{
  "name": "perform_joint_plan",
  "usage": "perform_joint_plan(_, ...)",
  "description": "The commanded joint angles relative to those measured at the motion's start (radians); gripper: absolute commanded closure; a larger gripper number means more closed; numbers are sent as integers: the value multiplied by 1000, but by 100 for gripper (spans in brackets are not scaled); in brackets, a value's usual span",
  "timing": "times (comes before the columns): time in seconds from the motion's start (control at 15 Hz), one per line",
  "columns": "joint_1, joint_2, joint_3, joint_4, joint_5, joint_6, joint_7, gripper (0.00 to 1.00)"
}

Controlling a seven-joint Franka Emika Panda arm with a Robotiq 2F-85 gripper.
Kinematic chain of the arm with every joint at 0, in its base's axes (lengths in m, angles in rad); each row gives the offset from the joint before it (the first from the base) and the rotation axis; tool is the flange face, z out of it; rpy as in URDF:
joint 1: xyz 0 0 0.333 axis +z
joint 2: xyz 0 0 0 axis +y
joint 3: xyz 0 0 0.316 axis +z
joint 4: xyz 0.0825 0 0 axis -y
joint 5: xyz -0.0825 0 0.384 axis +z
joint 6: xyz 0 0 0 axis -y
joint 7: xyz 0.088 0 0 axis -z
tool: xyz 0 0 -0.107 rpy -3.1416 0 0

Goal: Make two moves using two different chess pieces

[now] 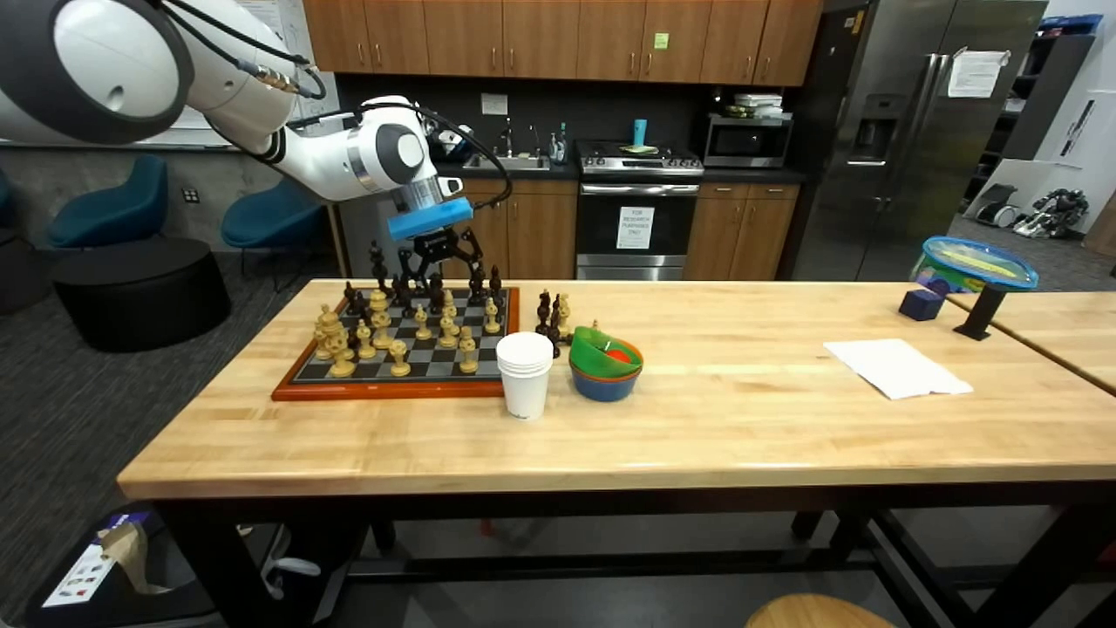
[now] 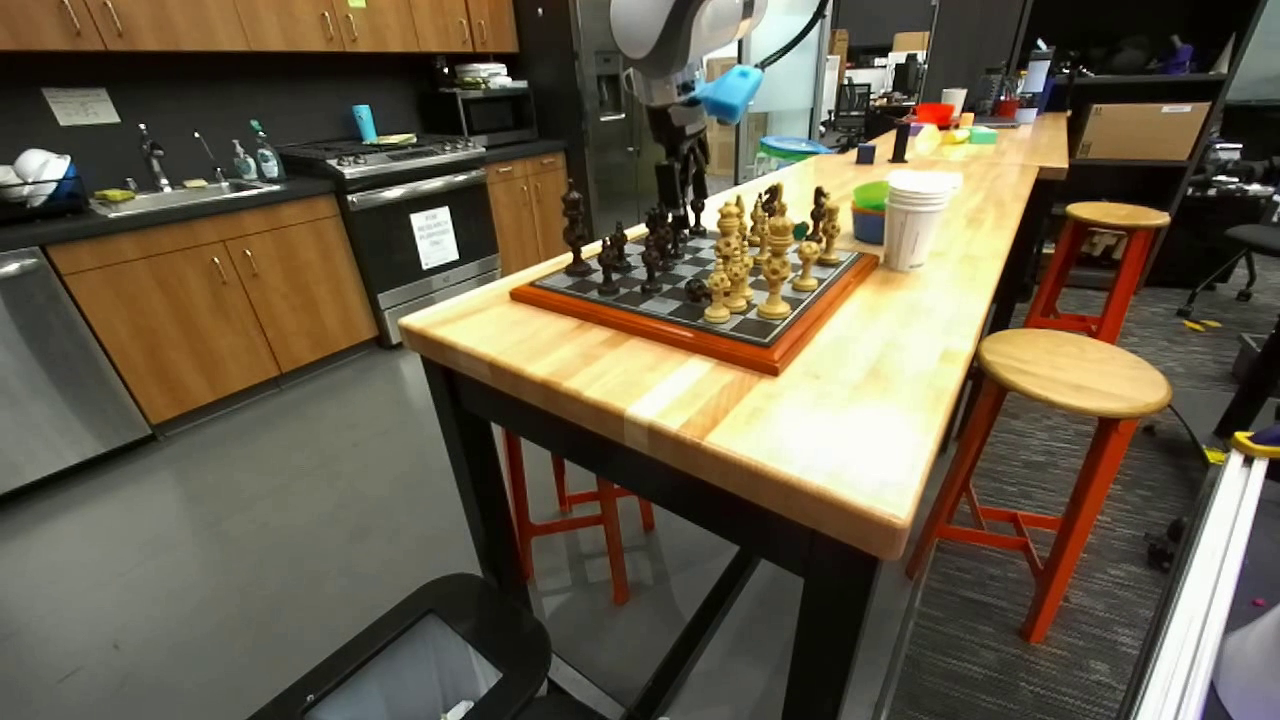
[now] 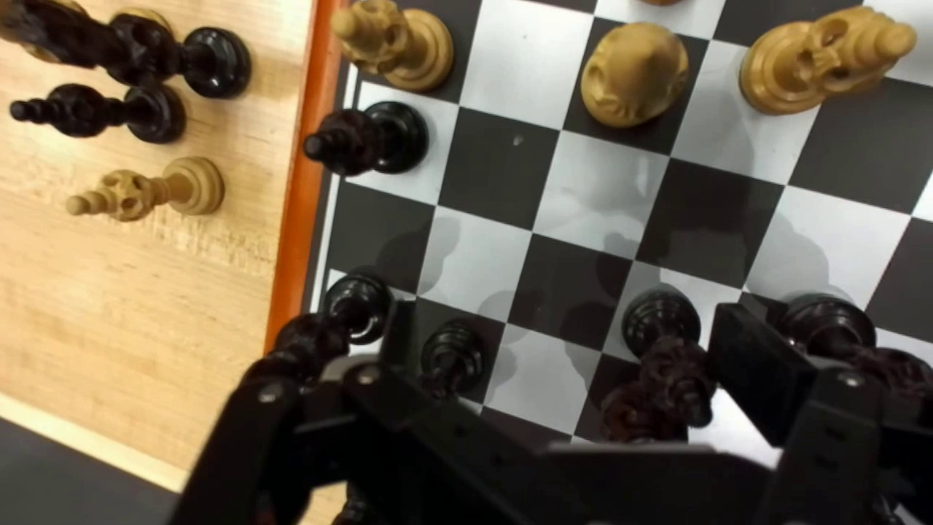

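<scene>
The chessboard (image 1: 397,391) has a red-brown frame and also shows in an exterior view (image 2: 640,325) and the wrist view (image 3: 299,175). Light carved pieces (image 1: 381,330) stand on its near part and dark pieces (image 2: 575,230) mostly on the far part. My gripper (image 3: 576,350) is open, its fingers wide apart, over the dark side of the board; it also shows in both exterior views (image 1: 440,262) (image 2: 682,190). In the wrist view a dark piece (image 3: 662,321) stands beside the right finger and a smaller dark piece (image 3: 452,354) beside the left one. Neither is gripped.
Off the board stand several dark and light pieces (image 1: 544,314). Beside the board are a stack of white cups (image 1: 525,379) and nested coloured bowls (image 1: 605,384). A white sheet (image 1: 898,368) and a dark blue block (image 1: 922,304) lie farther along the table.
</scene>
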Motion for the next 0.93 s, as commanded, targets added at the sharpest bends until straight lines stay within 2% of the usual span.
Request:
perform_joint_plan(0.0, -17, -17, 18, -14, 32, -16, -20, 0)
perform_joint_plan(0.87, -18, -43, 21, -36, 57, -21, -23, 0)
